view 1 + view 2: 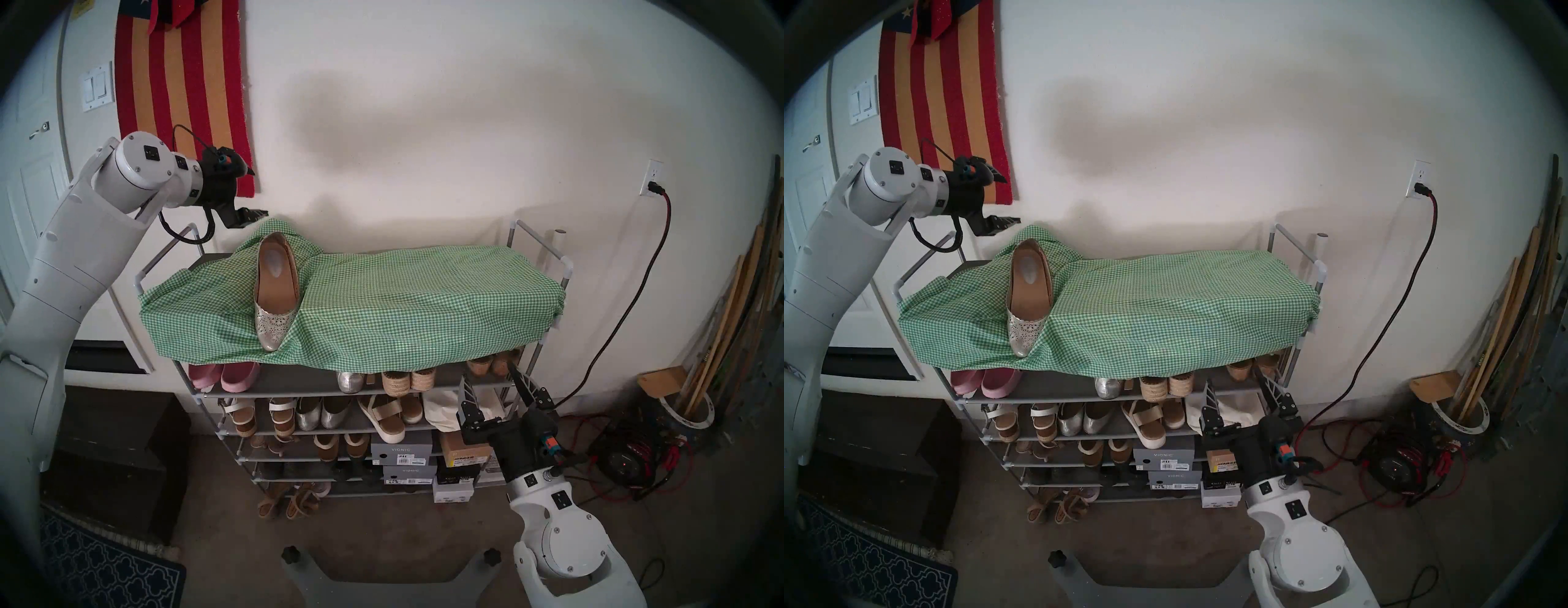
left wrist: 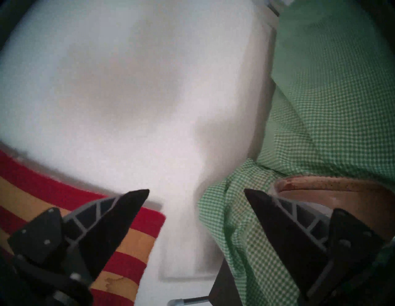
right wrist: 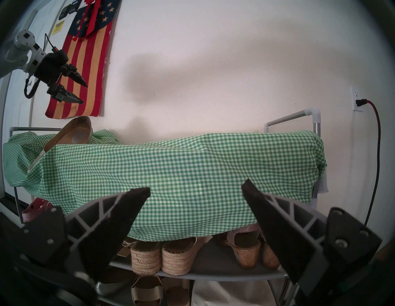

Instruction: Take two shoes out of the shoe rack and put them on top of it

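One perforated silver flat with a tan insole lies on the green gingham cloth that covers the top of the shoe rack, at its left end with the toe toward me. On the shelf below, a lone silver toe pokes out from under the cloth; its upper is hidden. My left gripper hangs open and empty just behind and above the flat's heel. Low at the rack's right end, my right gripper is open and empty, facing the second shelf.
Pink slip-ons, espadrille wedges, plain silver flats and shoe boxes fill the lower shelves. A striped flag hangs behind my left gripper. A red cord, a cable reel and leaning boards stand at the right.
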### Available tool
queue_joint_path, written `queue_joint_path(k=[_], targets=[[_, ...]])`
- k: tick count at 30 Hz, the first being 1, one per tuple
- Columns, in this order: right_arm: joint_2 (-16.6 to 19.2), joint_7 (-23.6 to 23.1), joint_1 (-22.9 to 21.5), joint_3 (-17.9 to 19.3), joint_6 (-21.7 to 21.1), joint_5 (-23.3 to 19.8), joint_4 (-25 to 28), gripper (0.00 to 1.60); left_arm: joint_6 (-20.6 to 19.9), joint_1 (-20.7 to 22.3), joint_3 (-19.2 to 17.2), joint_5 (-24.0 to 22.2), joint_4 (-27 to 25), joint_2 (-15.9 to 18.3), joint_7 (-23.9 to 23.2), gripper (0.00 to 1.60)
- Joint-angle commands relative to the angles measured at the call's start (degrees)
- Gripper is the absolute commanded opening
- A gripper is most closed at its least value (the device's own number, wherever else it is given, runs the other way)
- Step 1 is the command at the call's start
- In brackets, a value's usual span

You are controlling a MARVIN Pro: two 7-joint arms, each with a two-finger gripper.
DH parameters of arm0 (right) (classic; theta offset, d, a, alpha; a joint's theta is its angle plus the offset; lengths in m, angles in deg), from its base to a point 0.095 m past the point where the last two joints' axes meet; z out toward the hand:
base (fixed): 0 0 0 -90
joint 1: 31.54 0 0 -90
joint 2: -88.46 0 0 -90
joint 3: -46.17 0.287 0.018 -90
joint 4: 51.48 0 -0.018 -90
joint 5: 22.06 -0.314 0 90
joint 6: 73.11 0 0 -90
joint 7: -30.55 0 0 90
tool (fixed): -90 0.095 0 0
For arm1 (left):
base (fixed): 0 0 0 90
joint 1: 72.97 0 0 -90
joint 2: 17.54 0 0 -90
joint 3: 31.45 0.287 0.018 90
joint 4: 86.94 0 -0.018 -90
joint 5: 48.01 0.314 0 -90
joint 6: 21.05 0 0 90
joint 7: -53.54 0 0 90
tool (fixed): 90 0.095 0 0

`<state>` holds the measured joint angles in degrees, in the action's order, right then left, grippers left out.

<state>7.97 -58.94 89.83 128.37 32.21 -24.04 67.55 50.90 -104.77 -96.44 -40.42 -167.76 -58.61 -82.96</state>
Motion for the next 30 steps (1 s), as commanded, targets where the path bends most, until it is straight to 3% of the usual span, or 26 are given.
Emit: queue_joint_path(k=[1, 6, 13, 18, 20, 22, 30], targets=[[0.0, 0.0, -0.1, 0.1, 0.0, 0.1, 0.0, 1.6, -2.4, -1.0, -8.1, -6.6, -1.7, -0.9, 4.8, 1.6], [0.0, 0.0, -0.1, 0.1, 0.0, 0.0, 0.0, 1.6, -3.7, -6.4, -13.3, -13.5, -7.5, 3.3, 7.3, 1.6], [0.0, 0.0, -0.1, 0.0, 0.0, 0.0, 0.0, 1.6, -5.7, -11.6, -17.4, -15.5, -9.4, 5.9, 9.0, 1.6], [0.0, 0.0, -0.1, 0.0, 0.0, 0.0, 0.0, 1.6, -6.9, -13.1, -19.2, -15.9, -8.5, 6.9, 9.8, 1.6], [0.0, 0.0, -0.1, 0.0, 0.0, 0.0, 0.0, 1.6, -8.0, -16.5, -20.8, -16.3, -7.8, 7.6, 10.4, 1.6], [0.0, 0.0, -0.1, 0.0, 0.0, 0.0, 0.0, 1.6, -8.6, -15.7, -20.9, -16.4, -7.1, 7.4, 10.6, 1.6], [0.0, 0.0, 0.0, 0.0, 0.0, 0.0, 0.0, 1.6, -12.6, -23.3, -23.6, -18.1, -3.8, 7.7, 11.6, 1.6]])
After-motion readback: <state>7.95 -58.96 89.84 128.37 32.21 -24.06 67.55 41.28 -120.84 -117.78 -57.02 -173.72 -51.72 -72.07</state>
